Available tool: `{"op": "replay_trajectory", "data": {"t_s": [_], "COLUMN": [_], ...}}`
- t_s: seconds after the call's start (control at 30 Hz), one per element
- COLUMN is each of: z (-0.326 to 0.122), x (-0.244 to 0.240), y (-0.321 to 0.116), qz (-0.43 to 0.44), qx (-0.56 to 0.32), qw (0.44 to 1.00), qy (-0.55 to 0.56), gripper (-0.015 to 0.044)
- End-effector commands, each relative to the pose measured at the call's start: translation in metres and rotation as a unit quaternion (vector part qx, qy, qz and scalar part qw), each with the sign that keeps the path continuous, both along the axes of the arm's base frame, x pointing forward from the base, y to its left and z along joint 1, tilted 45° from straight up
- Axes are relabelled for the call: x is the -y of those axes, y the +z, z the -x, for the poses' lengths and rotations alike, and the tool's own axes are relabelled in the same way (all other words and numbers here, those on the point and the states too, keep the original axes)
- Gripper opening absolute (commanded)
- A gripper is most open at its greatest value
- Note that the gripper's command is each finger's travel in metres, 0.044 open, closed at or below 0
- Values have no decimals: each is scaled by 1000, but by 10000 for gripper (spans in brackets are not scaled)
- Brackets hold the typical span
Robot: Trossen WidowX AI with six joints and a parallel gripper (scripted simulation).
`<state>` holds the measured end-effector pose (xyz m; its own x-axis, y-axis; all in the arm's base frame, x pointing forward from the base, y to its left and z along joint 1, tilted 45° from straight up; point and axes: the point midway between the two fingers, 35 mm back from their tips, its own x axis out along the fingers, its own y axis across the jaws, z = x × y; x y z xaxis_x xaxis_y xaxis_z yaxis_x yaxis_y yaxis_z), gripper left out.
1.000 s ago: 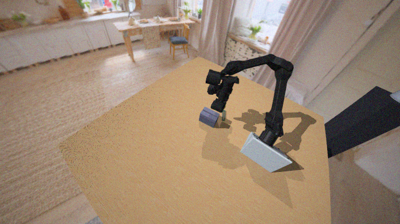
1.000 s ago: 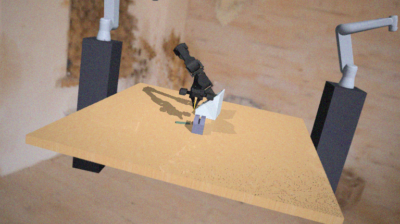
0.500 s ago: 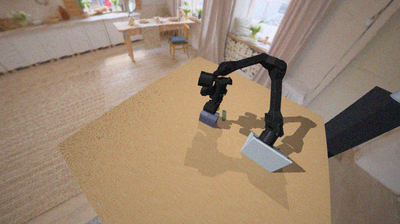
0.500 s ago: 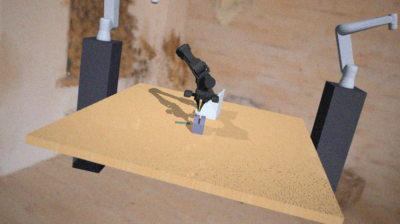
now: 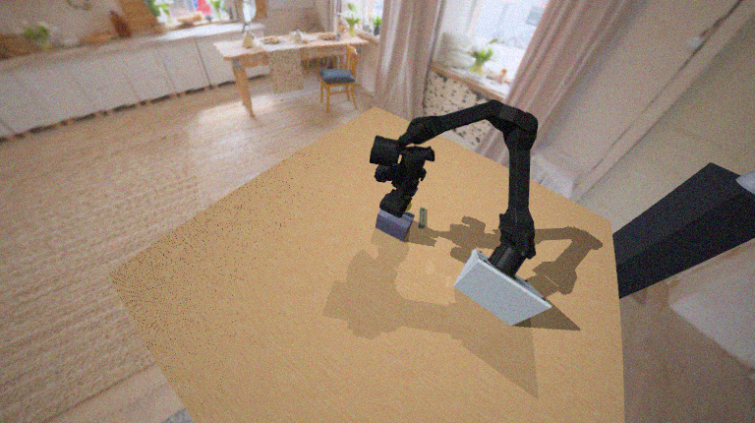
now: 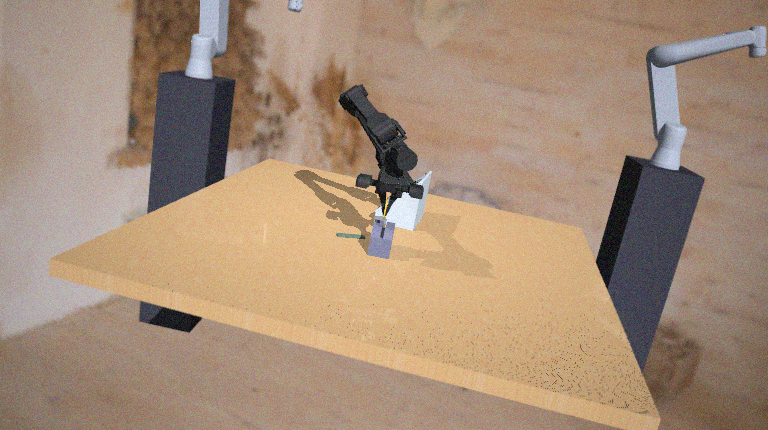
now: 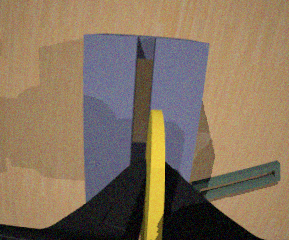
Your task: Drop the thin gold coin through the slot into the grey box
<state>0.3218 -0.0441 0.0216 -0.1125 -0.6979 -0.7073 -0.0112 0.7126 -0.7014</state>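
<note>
Top view: high, oblique, facing down across the pale wooden table (image 5: 266, 295) (image 6: 226, 289) to windows. Exterior: raised, well back, faces the black jointed arm (image 5: 518, 173) (image 6: 376, 125) across the table. Both share arm, table and blue-grey slotted box (image 5: 393, 224) (image 6: 380, 241) (image 7: 109, 85). Wrist: close, looks down past the fingertips at box and tabletop.

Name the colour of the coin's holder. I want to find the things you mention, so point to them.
Dark green; the holder (image 5: 423, 217) (image 6: 350, 235) (image 7: 244, 181) shows best in the wrist view.

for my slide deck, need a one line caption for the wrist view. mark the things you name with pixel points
Gold coin (image 7: 156, 150) gripped on edge above the slotted box (image 7: 109, 90), green holder (image 7: 271, 171) off to the right
</note>
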Motion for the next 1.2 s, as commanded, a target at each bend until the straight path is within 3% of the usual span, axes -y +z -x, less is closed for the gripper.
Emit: {"op": "replay_trajectory", "data": {"t_s": [0.0, 1.17], "z": [0, 0], "x": [0, 1], "y": [0, -8], "qz": [0, 0], "qx": [0, 0], "qw": [1000, 1000], "qy": [1, 2], "gripper": [0, 0]}}
